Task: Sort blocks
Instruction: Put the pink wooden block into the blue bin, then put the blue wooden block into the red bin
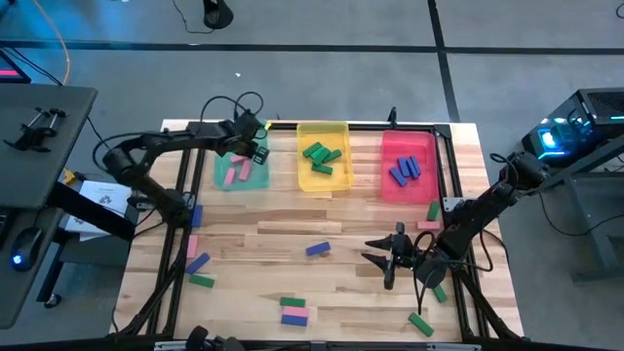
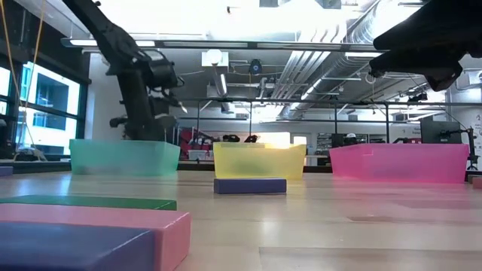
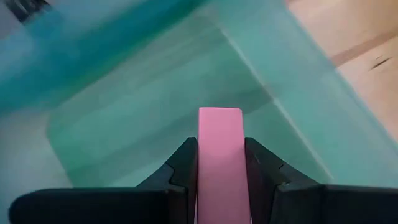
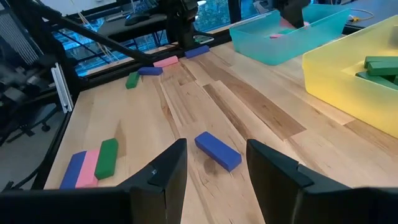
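A pink block [image 3: 219, 162] is held clamped in the left tool [image 3: 221, 163] above the teal tray [image 1: 241, 174]. The right tool [image 4: 214, 163] is kept apart, pointing toward a blue block [image 4: 217, 150] on the tabletop [image 1: 361, 234].

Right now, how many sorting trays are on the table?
3, in a row: the teal tray at left, the yellow tray in the middle, the red tray at right. None looks hidden.

A lab: exposed ceiling ducts [image 2: 316, 71], monitors [image 2: 440, 132], computer tower [image 1: 575, 127].
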Robot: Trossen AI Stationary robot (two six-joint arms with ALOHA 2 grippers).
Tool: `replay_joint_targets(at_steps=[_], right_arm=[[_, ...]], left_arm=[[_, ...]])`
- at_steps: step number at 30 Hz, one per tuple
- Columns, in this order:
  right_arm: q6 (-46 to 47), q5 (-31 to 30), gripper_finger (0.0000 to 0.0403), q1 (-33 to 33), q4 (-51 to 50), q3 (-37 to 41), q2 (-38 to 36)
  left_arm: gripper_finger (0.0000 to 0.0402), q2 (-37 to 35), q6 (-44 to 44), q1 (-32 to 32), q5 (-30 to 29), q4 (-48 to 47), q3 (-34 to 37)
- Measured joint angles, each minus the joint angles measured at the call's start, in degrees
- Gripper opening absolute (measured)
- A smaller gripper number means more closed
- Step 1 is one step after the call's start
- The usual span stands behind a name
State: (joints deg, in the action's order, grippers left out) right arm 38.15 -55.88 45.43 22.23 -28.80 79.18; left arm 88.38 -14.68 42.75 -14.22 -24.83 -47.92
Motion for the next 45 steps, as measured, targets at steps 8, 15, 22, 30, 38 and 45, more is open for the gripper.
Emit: replay_joint_targets(at_steps=[8,15,22,30,38,45], right_arm=[[0.0,0.0,0.0149,0.0,-0.2,0.0,0.0],[-0.9,0.2,0.0149,-0.8,-0.6,0.0,0.0],[-1.1,2.8,0.0149,-1.3,-3.2,0.0,0.0],[-6.4,16.7,0.0149,-4.9,-3.9,0.0,1.2],[-13.3,20.7,0.015,-10.5,2.0,0.0,8.3],[-25.1,32.9,0.0195,-18.7,18.2,-0.3,17.4]], left_arm=[[0.014,5.4,0.8,0.0,0.2,4.3,0.0],[0.0191,3.4,1.4,0.1,0.7,5.1,0.0],[0.0202,-7.2,0.6,-4.6,3.0,0.4,0.0],[0.0203,-18.6,-4.6,-25.2,-3.1,-0.4,0.0],[0.0199,-17.5,-12.4,-51.8,-20.8,5.1,0.0],[0.0199,-11.1,-18.4,-67.3,-31.3,13.1,0.0]])
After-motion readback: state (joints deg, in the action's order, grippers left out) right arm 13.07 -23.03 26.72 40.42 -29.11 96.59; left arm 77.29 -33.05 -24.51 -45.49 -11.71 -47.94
